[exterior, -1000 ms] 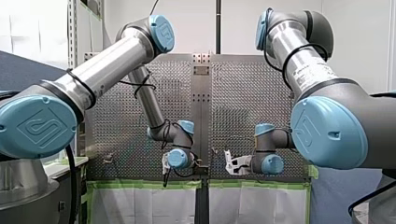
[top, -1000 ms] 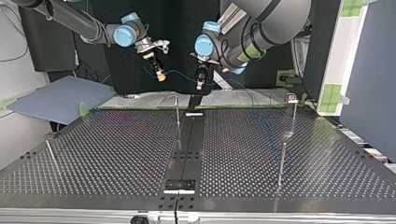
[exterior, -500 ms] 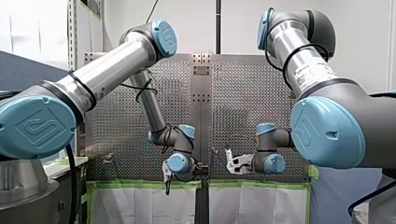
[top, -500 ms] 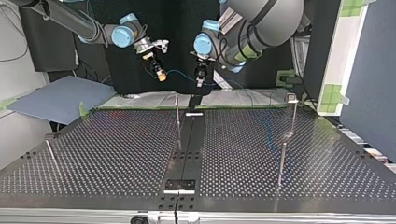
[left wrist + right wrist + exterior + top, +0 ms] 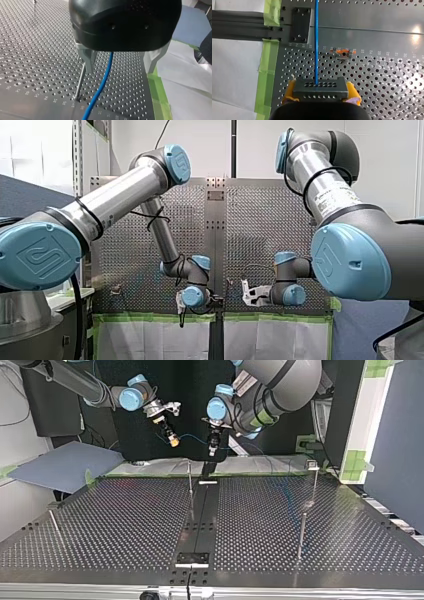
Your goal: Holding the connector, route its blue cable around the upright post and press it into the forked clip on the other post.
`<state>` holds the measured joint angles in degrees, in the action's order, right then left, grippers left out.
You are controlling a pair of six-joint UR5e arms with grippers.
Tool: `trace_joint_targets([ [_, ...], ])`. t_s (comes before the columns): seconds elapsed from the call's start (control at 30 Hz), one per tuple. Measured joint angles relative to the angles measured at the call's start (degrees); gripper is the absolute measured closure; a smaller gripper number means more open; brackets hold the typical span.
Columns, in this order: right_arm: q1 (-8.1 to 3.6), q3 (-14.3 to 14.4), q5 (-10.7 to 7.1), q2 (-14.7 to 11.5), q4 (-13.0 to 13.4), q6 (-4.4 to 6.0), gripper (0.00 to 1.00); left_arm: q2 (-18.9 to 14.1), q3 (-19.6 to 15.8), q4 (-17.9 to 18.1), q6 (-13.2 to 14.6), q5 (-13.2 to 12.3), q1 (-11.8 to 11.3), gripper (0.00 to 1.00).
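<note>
My right gripper [image 5: 321, 93] clamps its yellow pads on the rigid connector [image 5: 320, 86], in the air behind the upright post [image 5: 190, 487]; the blue cable [image 5: 316, 37] seems light and limp, so I grip only the connector; my left gripper's [image 5: 213, 451] state I cannot tell

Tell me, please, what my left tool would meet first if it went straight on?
Likely the upright post just ahead of one finger, otherwise the table; depth is unclear.

A thin post [image 5: 80, 82] stood just ahead of my left gripper [image 5: 117, 70]; the perforated table [image 5: 37, 50] around it lay open.
</note>
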<state>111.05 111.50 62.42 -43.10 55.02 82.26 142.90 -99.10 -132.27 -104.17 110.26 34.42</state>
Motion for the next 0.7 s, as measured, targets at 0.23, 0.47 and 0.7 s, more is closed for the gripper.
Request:
trace_joint_targets([
  [0.23, 0.00, 0.00, 0.15, -0.03, -0.05, 0.02, 1.00, -0.03, 0.00, -0.82, 1.58, 2.40, 0.10, 0.00],
  [0.47, 0.00, 0.00, 0.17, -0.03, -0.07, 0.07, 1.00, -0.04, 0.01, -0.51, 2.08, 3.16, 0.21, 0.89],
  [0.7, 0.00, -0.01, 0.19, -0.03, 0.03, 0.35, 1.00, -0.05, 0.05, 0.75, 2.33, 2.58, 0.21, 1.00],
])
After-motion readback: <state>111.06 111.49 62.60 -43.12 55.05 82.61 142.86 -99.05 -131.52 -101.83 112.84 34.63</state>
